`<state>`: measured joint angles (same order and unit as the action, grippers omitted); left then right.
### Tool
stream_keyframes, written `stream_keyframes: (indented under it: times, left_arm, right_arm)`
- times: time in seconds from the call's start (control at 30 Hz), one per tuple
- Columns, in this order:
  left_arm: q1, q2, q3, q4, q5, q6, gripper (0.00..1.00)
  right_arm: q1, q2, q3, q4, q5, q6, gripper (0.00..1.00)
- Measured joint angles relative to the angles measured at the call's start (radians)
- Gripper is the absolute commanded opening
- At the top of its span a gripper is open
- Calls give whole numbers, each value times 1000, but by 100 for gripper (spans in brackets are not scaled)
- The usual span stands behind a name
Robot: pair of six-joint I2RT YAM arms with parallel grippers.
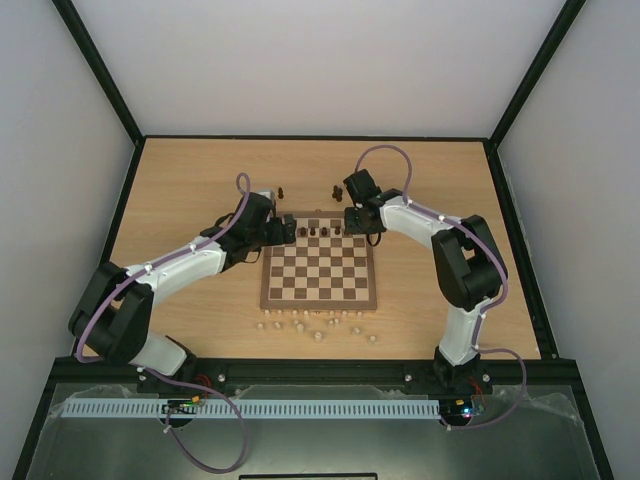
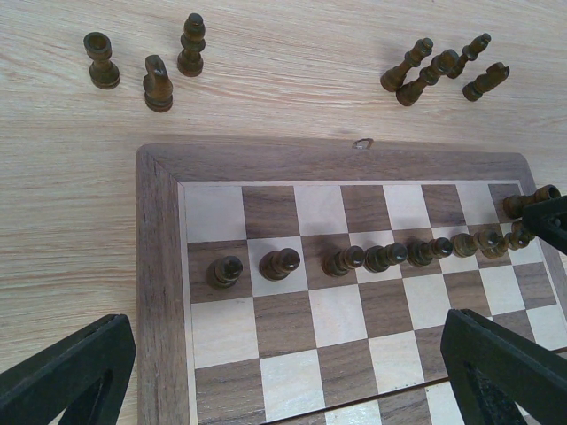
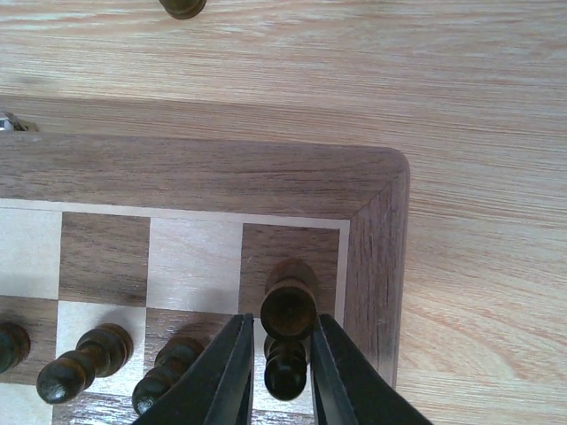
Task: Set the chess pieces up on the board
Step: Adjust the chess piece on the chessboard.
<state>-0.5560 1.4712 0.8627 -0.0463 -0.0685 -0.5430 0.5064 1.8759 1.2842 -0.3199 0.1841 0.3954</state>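
Pinches upright dark brown wooden chess piece (image 3: 288,305) dead centre in right gripper (image 3: 279,326) | sits at far-right corner square of checkered wooden board (image 3: 221,173) | holds left gripper (image 2: 285,323) spread wide, well apart.

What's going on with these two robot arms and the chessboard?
The right end effector appears to pinch a dark piece over the far right corner square of the board, behind a row of dark pawns. The left end effector hangs open above the far left corner. More dark pieces wait on the table beyond; pale pieces lie off the near edge.
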Motion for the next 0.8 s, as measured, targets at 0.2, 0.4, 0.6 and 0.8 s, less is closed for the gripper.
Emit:
stream_keyframes:
  times: [0.2, 0.4, 0.6, 0.8]
  left_arm:
    - [0, 0, 0, 0, 0, 0, 97]
    - [0, 0, 0, 2, 0, 0, 97]
    - [0, 0, 0, 3, 0, 0, 97]
    - [0, 0, 0, 3, 1, 0, 97]
  right_arm:
    - [0, 0, 0, 0, 0, -2, 11]
    - [0, 0, 0, 0, 0, -3, 10]
    - [0, 0, 0, 0, 0, -3, 10]
    - [2, -4, -5, 0, 0, -3, 11]
